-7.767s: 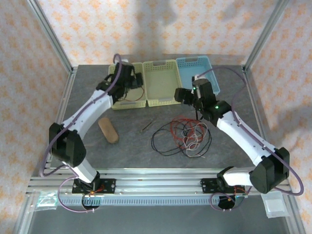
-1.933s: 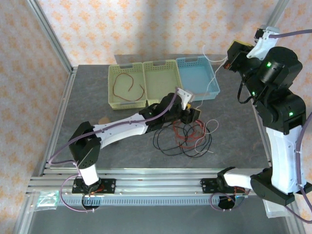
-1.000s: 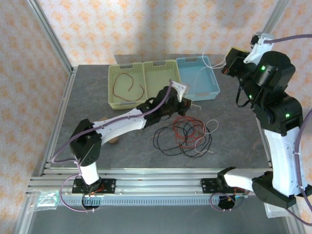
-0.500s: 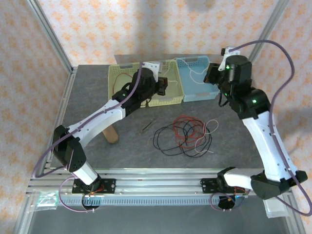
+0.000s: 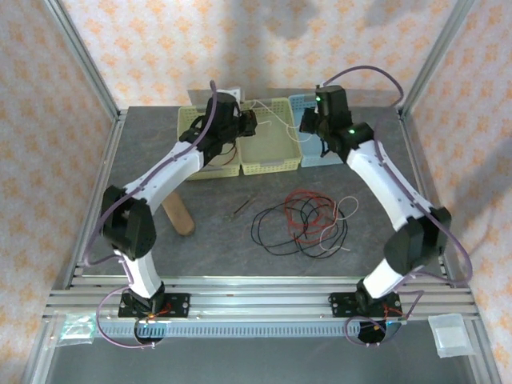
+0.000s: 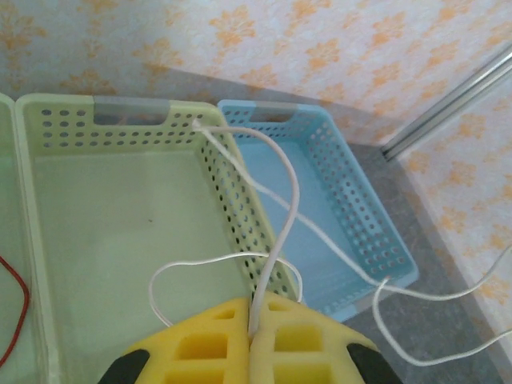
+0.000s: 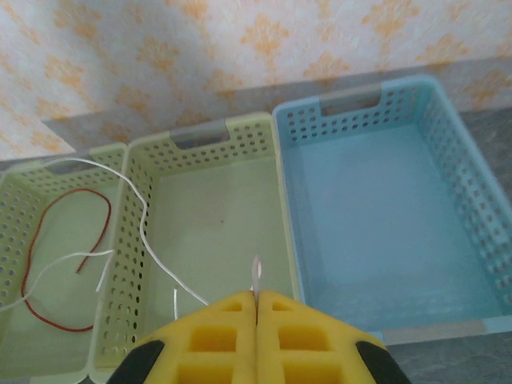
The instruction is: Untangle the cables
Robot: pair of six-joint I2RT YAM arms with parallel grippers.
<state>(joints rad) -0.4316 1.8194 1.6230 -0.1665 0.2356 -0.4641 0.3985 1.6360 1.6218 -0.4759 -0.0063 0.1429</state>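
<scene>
You were partway through. One red cable (image 7: 27, 268) lay in the left basket (image 7: 64, 166). Your left hand (image 6: 254, 316) and right hand (image 7: 256, 300) each had pads pressed together on a white cable (image 6: 294, 188) strung over the middle basket (image 7: 216, 224). The blue basket (image 7: 376, 208) had nothing lying inside. The red, black and whitish tangle (image 5: 300, 220) was left on the counter (image 5: 208, 248).

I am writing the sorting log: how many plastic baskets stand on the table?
3, in a row at the far edge: left yellow-green basket, middle yellow-green basket, blue basket on the right. None seems hidden.
</scene>
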